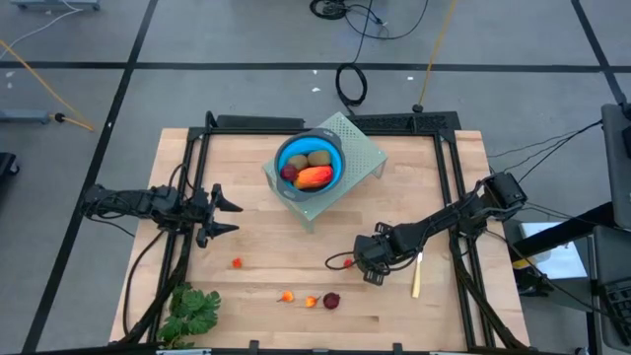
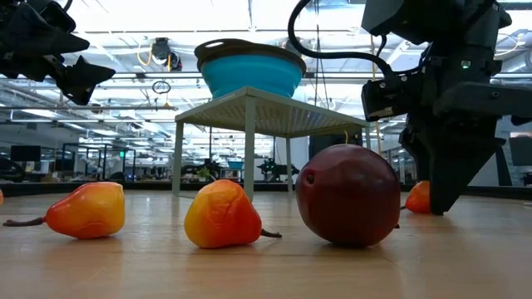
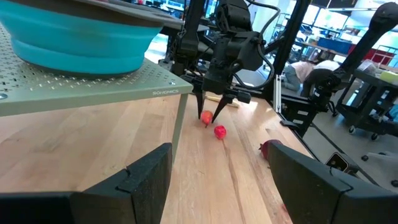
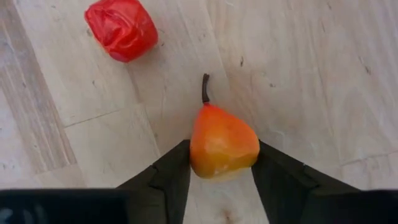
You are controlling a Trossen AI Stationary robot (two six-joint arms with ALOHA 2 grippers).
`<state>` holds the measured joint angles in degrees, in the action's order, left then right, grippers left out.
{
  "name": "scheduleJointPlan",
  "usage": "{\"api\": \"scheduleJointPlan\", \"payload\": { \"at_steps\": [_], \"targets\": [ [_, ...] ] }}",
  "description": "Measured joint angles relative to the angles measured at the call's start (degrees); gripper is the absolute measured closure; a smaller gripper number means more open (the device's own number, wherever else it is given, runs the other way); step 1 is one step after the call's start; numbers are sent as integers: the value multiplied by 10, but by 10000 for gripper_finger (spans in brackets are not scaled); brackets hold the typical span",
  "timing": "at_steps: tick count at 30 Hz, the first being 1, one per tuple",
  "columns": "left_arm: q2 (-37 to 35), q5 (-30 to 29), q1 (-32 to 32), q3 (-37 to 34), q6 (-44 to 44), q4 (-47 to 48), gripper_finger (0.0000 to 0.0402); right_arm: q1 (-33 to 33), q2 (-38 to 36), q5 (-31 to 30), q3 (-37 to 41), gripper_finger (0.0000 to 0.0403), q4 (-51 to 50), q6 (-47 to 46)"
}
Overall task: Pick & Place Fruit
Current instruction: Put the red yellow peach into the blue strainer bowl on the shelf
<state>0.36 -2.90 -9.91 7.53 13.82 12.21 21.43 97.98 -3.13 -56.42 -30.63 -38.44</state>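
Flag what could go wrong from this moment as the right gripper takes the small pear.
The right gripper pinches the small orange pear only at its rounded base, so it might squirt out or roll. The red piece lies close by and could get knocked. The blue bowl sits raised on the perforated stand; a low carry could clip its rim.

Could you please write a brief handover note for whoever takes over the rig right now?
Left gripper: open, empty, above the left side of the wooden table.
Right gripper: fingers against both sides of a small orange-red toy pear, which is on the table.
Done: the blue bowl on the pale green perforated stand holds two brown-green ovals, a dark red ball and a long orange-red piece.
Left: bowl this pear, then the crinkled red piece, the loose dark red ball, two small orange pears and a tiny red-orange piece.
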Motion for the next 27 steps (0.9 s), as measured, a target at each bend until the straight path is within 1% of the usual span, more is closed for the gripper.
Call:
{"api": "scheduleJointPlan", "payload": {
  "at_steps": [5, 16, 21, 27],
  "targets": [
    [0, 0, 0, 0, 0, 0, 135, 0, -4, 5, 1, 269, -1, 0],
    [0, 0, 0, 0, 3, 0, 135, 1, -17, 14, 1, 272, -3, -14],
    [0, 0, 0, 0, 3, 0, 135, 0, -51, 5, 1, 272, -10, -14],
    [0, 0, 0, 0, 3, 0, 135, 0, -118, -8, 0, 273, -6, -23]
  ]
}}
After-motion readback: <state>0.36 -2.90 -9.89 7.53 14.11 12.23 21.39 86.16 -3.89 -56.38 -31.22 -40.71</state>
